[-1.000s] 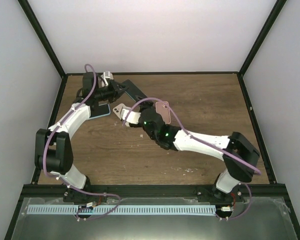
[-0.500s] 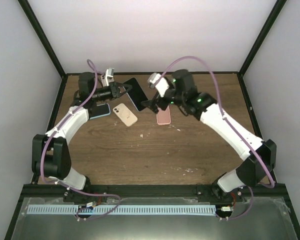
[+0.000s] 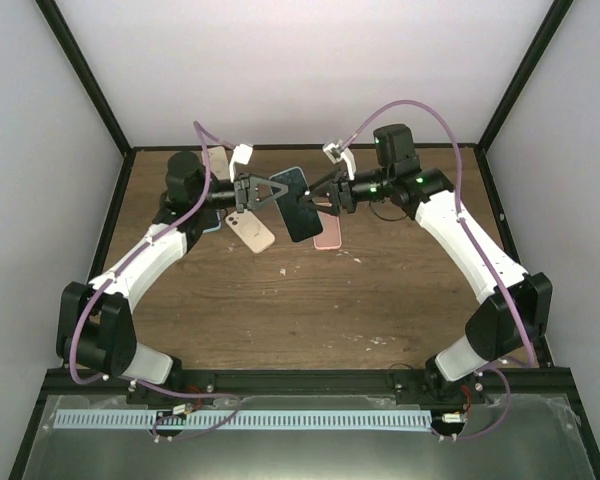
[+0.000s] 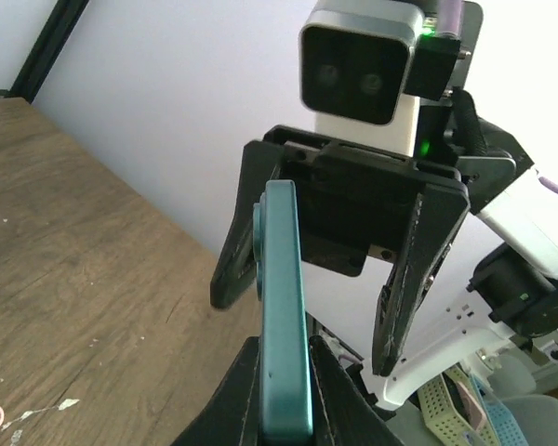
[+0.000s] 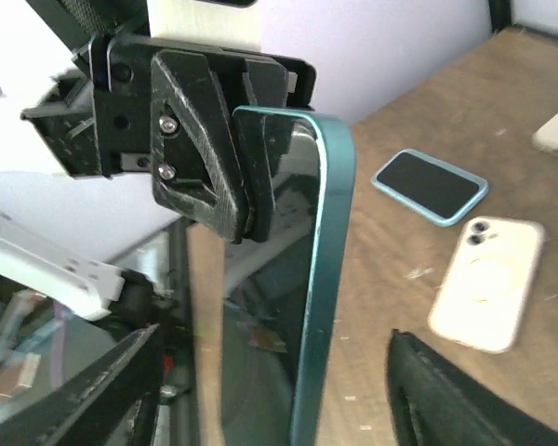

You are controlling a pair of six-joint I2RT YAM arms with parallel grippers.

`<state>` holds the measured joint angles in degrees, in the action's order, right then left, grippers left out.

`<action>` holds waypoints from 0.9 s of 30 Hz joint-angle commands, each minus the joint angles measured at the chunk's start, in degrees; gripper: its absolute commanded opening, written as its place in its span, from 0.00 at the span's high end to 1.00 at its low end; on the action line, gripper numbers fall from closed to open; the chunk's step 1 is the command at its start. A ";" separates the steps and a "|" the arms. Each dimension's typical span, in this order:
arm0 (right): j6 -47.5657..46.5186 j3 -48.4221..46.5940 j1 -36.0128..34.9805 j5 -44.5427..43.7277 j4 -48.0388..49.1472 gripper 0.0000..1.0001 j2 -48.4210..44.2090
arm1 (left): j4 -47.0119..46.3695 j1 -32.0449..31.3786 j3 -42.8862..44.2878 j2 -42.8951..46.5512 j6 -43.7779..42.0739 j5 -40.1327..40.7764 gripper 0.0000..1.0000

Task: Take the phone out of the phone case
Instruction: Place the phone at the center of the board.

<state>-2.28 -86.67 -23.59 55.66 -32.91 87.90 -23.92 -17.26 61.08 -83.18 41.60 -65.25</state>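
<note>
My left gripper (image 3: pixel 277 192) is shut on one end of a phone in a teal case (image 3: pixel 300 205) and holds it above the table at the back middle. In the left wrist view the phone (image 4: pixel 284 279) stands edge-on between my fingers. My right gripper (image 3: pixel 322 197) is open and faces the phone's free end. Its fingers (image 4: pixel 414 260) straddle the phone without touching it. In the right wrist view the dark screen and teal rim (image 5: pixel 302 307) fill the middle, and the left gripper (image 5: pixel 214 149) clamps the far end.
On the table below lie a cream phone (image 3: pixel 250 230), a pink phone (image 3: pixel 328 234) and a light-blue cased phone (image 3: pixel 208 223). The blue one (image 5: pixel 430 184) and the cream one (image 5: pixel 488 283) also show in the right wrist view. Black frame posts edge the table.
My left gripper has carried the teal phone to the right and up towards the middle. My right arm has risen a little and turned and now faces the phone, open.
</note>
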 commanded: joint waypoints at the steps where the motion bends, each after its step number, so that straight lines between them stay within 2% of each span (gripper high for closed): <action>1: 5.48 1.38 0.06 7.28 1.36 0.46 0.19 | -6.09 -0.42 1.44 0.70 0.54 -1.87 1.00; 4: 7.38 2.20 0.11 8.70 2.59 0.64 0.51 | -6.53 -0.74 1.90 0.40 0.85 -1.74 1.00; 13: 9.47 2.84 0.13 11.57 4.10 0.98 1.49 | -4.94 -1.05 2.48 -0.41 -0.24 -0.87 1.00; 16: 9.71 3.01 0.41 11.38 4.10 0.99 1.19 | -0.20 -1.03 3.31 -0.53 -3.39 0.39 0.89; 19: 9.31 3.62 2.02 10.77 3.79 0.99 0.80 | 9.52 -0.45 5.35 -0.70 -9.21 3.71 0.67; 21: 8.98 4.37 3.75 10.66 3.40 0.99 0.54 | 12.37 0.64 6.16 -0.76 -10.70 5.45 0.53; 24: 7.92 6.20 7.20 10.55 2.34 0.99 0.56 | 14.97 2.41 6.54 -0.47 -12.19 6.95 0.39; 27: 5.84 8.18 10.93 10.28 0.47 0.99 1.26 | 17.38 4.53 6.19 -0.28 -12.66 8.89 0.30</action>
<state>5.85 -79.59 -17.19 65.56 -30.52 89.36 -12.01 -15.03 66.28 -83.53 32.47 -59.88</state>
